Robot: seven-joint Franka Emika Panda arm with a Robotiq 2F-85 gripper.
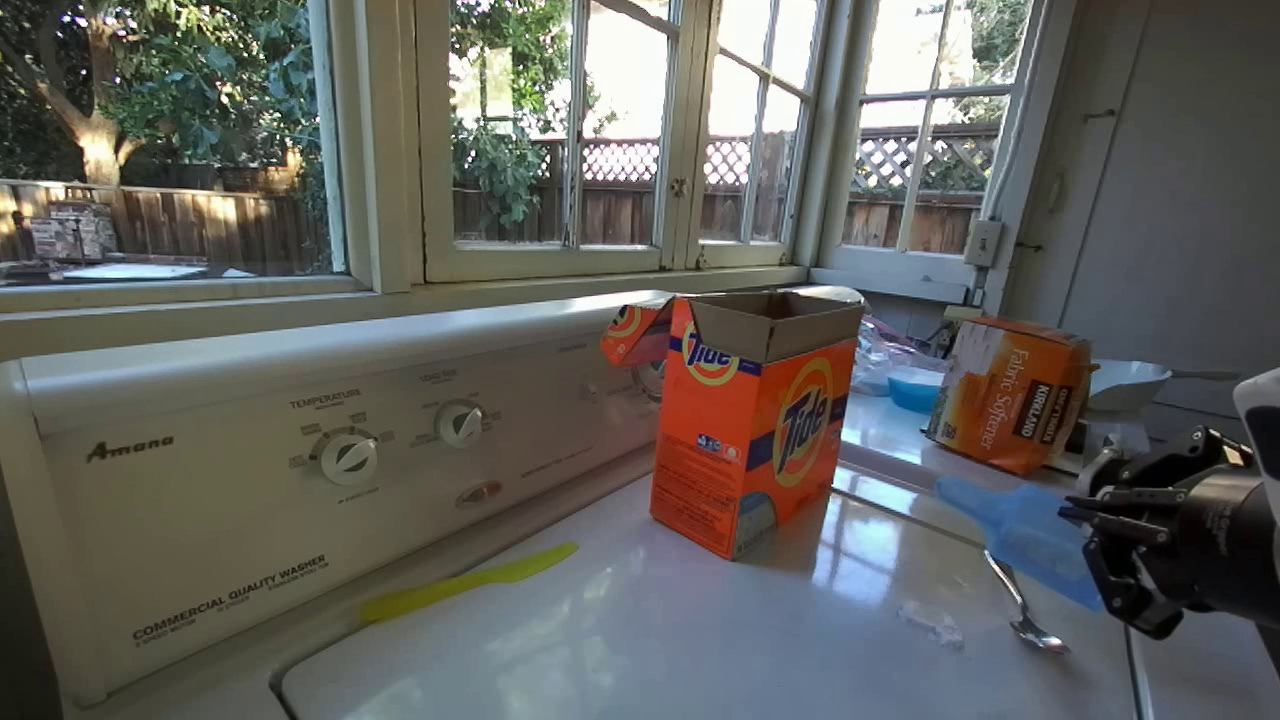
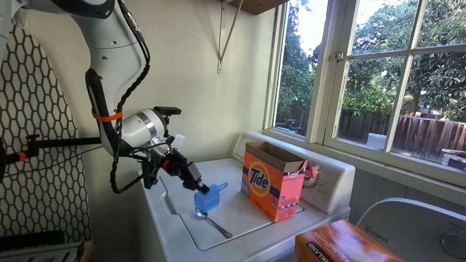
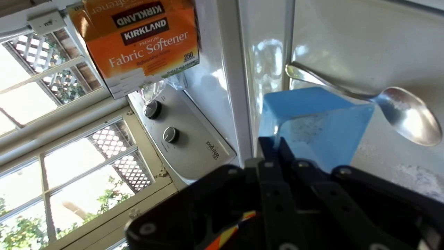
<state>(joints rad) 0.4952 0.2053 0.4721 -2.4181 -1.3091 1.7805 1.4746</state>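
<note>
1. Wrist view: your gripper [image 3: 274, 144] is pressed together on one wall of the blue scoop [image 3: 329, 128], pinching it. Progress, my read: scoop gripped, some white powder [image 3: 307, 130] inside; release not done. How much powder, can't say.
2. Same view: spoon [image 3: 407, 116] lies just beside the blue scoop, powder smear [image 3: 419, 180] near it on the washer lid [image 3: 357, 34]. Your dark finger links block the scoop's lower part; its handle doesn't show here.
3. In an exterior view: blue scoop sits tilted at your fingertips, near the spoon, handle pointing toward the detergent box [image 1: 745, 440]. That box stands upright, top open, flap [image 1: 635, 335] bent out; you can't see its contents. Lime knife [image 1: 470, 582] lies by the control panel [image 1: 230, 500], well apart. Frame edge cuts off your wrist.
4. Same view: softener box [image 1: 1010, 395] partly covers a blue thing [image 1: 915, 388]; can't tell what it is.
5. In an exterior view: your arm [image 2: 116, 54] reaches down over the washer lid, blue scoop below the fingertips, right by the spoon's bowl. Touching the lid or lifted: can't tell. Softener box is cut off at the bottom; powder inside the scoop isn't visible.
</note>
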